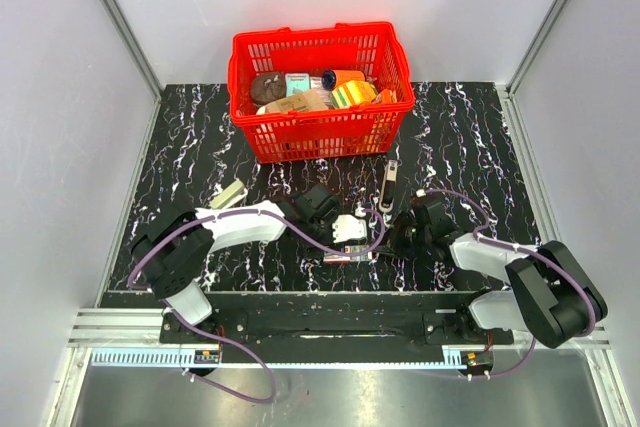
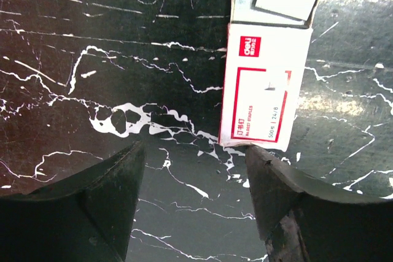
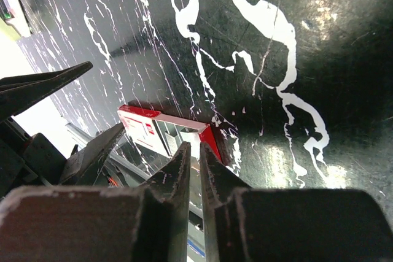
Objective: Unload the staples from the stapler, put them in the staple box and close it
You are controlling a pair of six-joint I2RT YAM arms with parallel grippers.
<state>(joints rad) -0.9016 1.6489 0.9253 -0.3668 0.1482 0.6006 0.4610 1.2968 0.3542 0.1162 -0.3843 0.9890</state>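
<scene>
Inside staple box (image 2: pixel 265 90): staple strips (image 2: pixel 245 5).

Black white-veined table (image 1: pixel 200 147) carries a red basket (image 1: pixel 320 137), slim stapler (image 1: pixel 388 185) and red-and-white staple box (image 2: pixel 264 90)

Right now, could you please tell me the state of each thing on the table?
stapler: lying flat, not gripped.
staple box: tray slid out, staples showing.
left gripper: open.
right gripper: shut.
basket: upright, holding items.
</scene>
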